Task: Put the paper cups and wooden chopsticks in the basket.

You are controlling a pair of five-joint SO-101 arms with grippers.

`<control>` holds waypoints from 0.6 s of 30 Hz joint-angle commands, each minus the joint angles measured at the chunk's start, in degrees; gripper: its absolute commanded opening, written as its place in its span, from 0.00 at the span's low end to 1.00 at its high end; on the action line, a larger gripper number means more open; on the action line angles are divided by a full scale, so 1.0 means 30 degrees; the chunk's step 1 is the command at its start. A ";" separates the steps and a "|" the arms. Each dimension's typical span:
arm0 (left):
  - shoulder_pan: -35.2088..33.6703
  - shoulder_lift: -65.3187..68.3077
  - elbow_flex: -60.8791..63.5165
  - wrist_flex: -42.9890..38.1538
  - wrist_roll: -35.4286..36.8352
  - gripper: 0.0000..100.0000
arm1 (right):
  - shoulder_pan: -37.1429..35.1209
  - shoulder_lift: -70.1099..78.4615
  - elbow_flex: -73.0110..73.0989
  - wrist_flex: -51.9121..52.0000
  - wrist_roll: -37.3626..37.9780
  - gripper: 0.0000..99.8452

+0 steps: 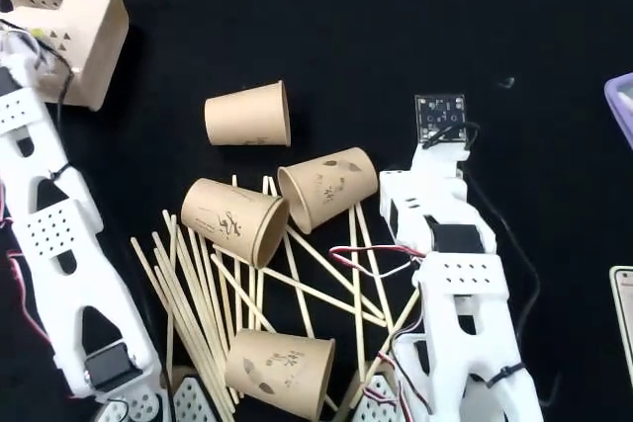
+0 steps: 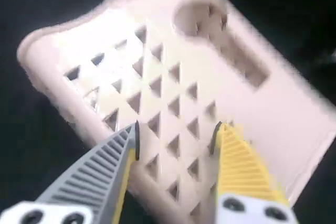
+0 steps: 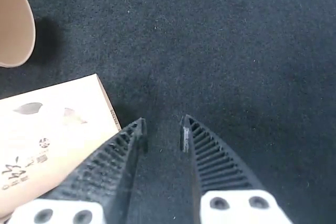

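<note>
Right hand [image 3: 163, 129], fingers narrowly parted and holding nothing, hovers low over the black table [image 3: 252, 51], just beside a printed paper cup [image 3: 47, 129]. Four paper cups [image 1: 232, 219] in all lie on their sides among scattered wooden chopsticks [image 1: 193, 318]. Far off, left hand [image 2: 176, 132] is spread open over the perforated wall of the basket [image 1: 89, 32], which lies tipped over. Collecting looks unstarted: next, that basket wants standing mouth-up, then a pinch on the nearest cup's rim.
</note>
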 commanded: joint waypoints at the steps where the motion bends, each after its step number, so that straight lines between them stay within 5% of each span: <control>1: 0.1714 0.0147 -0.1304 0.4630 -0.2549 0.24 | 0.0205 -0.0103 -0.0249 -0.0469 0.0205 0.12; 9: 0.4352 0.0088 -0.3443 1.0755 -0.4659 0.24 | 0.0205 -0.0103 -0.0249 -0.0469 0.0205 0.12; 18: 0.5319 -0.1700 -0.3443 1.3392 -0.6154 0.24 | 0.0205 -0.0103 -0.0249 -0.0469 0.0205 0.12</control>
